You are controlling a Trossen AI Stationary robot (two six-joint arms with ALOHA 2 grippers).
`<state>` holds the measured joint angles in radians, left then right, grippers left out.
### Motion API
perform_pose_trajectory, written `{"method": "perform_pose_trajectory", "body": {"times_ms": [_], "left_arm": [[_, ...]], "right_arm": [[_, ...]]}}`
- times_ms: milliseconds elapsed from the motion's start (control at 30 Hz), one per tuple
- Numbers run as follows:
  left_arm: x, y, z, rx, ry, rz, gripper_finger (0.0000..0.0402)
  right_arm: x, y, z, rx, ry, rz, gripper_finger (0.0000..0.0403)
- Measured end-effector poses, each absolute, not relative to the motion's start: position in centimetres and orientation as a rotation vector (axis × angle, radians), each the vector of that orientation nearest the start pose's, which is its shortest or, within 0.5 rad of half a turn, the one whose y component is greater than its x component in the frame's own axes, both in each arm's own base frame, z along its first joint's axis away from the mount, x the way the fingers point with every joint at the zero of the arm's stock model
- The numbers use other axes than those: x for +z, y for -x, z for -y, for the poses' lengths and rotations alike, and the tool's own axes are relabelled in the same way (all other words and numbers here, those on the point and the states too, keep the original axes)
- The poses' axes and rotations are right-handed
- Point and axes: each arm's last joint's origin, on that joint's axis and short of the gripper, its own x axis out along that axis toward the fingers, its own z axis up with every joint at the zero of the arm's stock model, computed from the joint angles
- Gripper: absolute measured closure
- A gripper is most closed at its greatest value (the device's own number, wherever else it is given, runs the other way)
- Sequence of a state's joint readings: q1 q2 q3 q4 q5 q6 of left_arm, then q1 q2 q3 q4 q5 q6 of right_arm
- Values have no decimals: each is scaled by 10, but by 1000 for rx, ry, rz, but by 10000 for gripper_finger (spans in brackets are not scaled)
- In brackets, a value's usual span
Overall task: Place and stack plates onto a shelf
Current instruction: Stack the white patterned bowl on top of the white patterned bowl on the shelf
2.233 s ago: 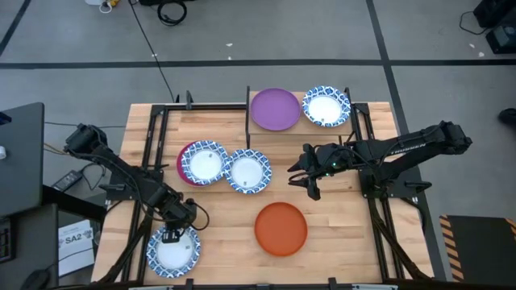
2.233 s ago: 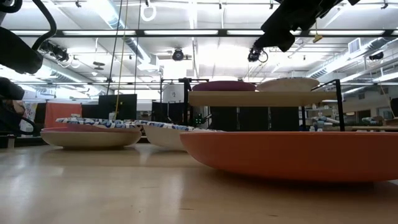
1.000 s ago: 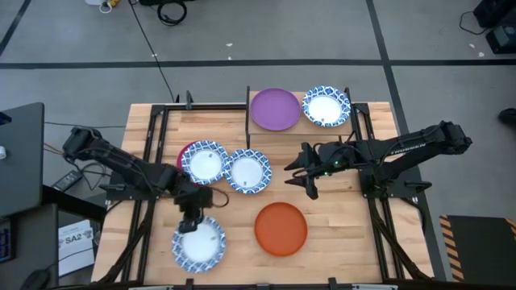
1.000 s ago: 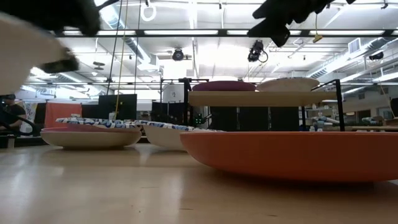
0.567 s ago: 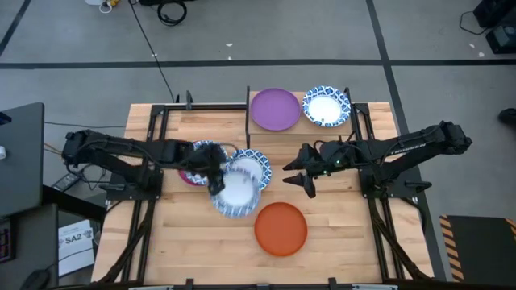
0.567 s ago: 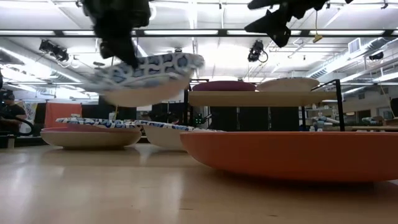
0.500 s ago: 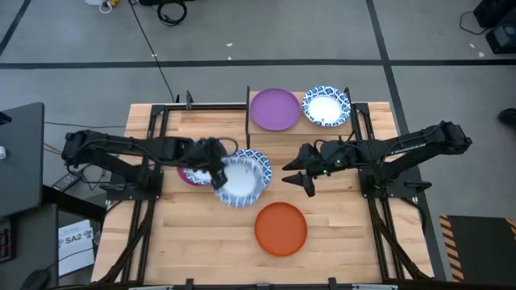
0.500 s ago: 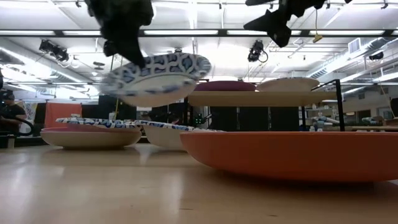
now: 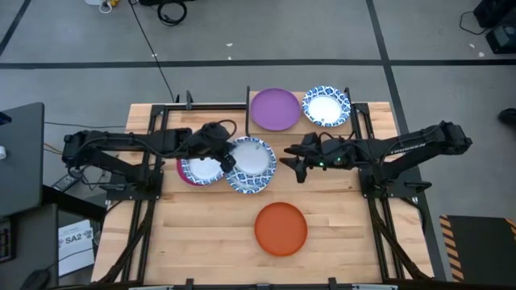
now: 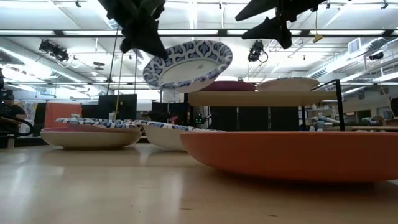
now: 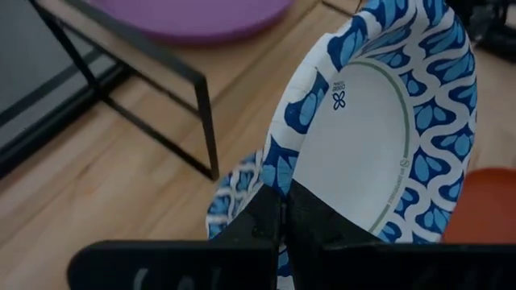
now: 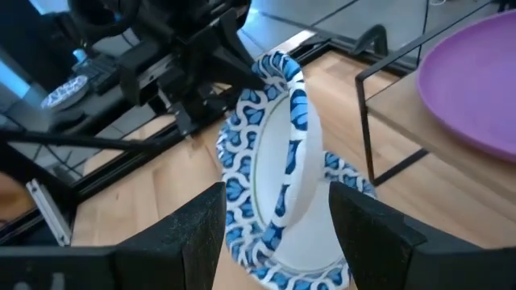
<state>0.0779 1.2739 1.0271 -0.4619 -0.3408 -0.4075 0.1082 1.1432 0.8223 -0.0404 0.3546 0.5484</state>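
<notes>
While the left pincer pinches one of four blue-rimmed plates, the right pincer gapes empty.

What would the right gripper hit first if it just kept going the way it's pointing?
Most likely the blue-rimmed plate held up by the left gripper. The right gripper, open, points straight at it, with its fingers either side of the rim in its wrist view.
</notes>
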Motion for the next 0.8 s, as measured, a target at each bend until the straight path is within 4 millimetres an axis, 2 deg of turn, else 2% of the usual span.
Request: {"method": "perform_pose_trajectory", "body": {"times_ms": [633, 800], "left_arm": [[303, -273, -31, 513, 304, -481, 388], [306, -275, -31, 508, 310, -448, 388]], "right_arm": [[292, -252, -11, -359, -491, -238, 176], [288, -260, -11, -370, -480, -230, 177]]}}
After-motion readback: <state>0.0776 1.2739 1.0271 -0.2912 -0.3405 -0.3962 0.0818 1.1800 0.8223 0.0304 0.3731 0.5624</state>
